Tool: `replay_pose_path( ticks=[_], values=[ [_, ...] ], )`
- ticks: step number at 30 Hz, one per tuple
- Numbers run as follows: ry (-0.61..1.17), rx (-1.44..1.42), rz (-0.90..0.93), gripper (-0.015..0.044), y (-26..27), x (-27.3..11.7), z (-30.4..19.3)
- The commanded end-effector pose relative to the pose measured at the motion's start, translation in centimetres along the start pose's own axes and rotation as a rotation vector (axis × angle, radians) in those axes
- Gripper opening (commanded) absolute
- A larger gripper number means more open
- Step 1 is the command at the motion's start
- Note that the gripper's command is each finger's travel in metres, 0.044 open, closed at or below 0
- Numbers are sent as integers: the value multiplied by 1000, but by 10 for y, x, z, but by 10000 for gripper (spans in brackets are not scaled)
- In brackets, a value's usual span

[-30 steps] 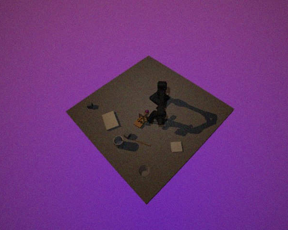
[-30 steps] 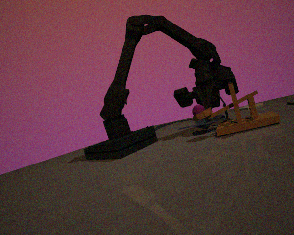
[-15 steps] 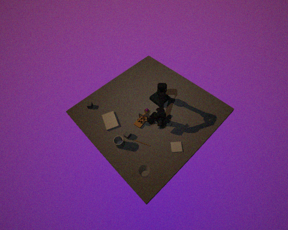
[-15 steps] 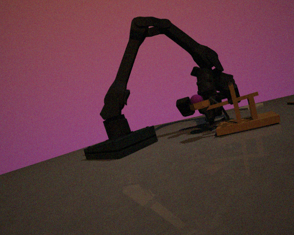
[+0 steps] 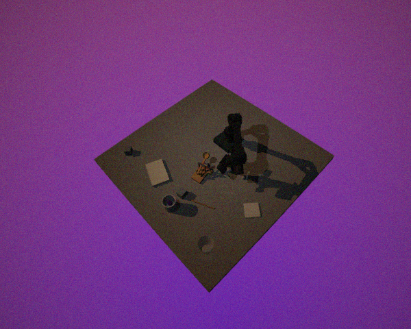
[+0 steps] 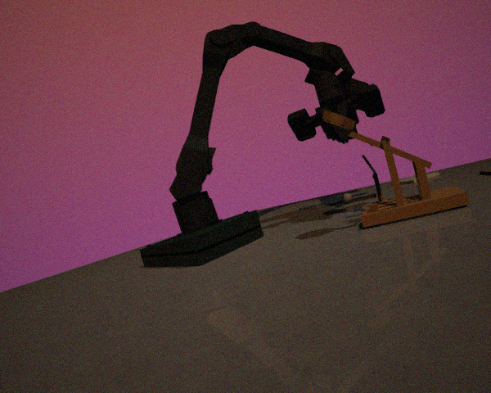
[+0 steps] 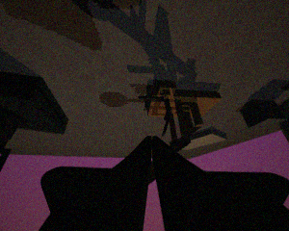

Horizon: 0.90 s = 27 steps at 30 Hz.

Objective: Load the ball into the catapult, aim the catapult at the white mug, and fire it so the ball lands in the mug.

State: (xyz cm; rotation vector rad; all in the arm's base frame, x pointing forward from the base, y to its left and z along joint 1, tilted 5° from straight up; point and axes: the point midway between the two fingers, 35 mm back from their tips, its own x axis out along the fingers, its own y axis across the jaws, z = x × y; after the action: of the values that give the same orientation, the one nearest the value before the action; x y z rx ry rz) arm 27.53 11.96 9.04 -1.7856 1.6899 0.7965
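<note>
Probably fired already: see a small purple ball, by the look of it, inside the round white mug, out toward an edge of the table. Too dim to be certain of a settled ball. Note the orange wooden catapult, with its round launching cup raised and no ball visible in it. Count on one line above all: from cup end along the catapult's long base, roughly toward the mug, with the black two-fingered gripper near the cup end, away from the mug. Clenched, with nothing between the fingers. Impossible to tell contact with the cup from mere overlap. Best now to back away from the cup, up and clear, without nudging the frame, then check the mug from above. No need to reload if truly in.
</note>
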Motion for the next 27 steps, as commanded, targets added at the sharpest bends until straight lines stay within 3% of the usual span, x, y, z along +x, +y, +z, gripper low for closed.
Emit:
replay_pose_path(
  ticks=[1, 16, 27],
  values=[
    [0, 13, 12, 53, -2, 6, 2],
    [-214, 431, 30, 440, -53, 13, -7],
    [-379, 760, 20, 440, -100, 14, -23]
  ],
)
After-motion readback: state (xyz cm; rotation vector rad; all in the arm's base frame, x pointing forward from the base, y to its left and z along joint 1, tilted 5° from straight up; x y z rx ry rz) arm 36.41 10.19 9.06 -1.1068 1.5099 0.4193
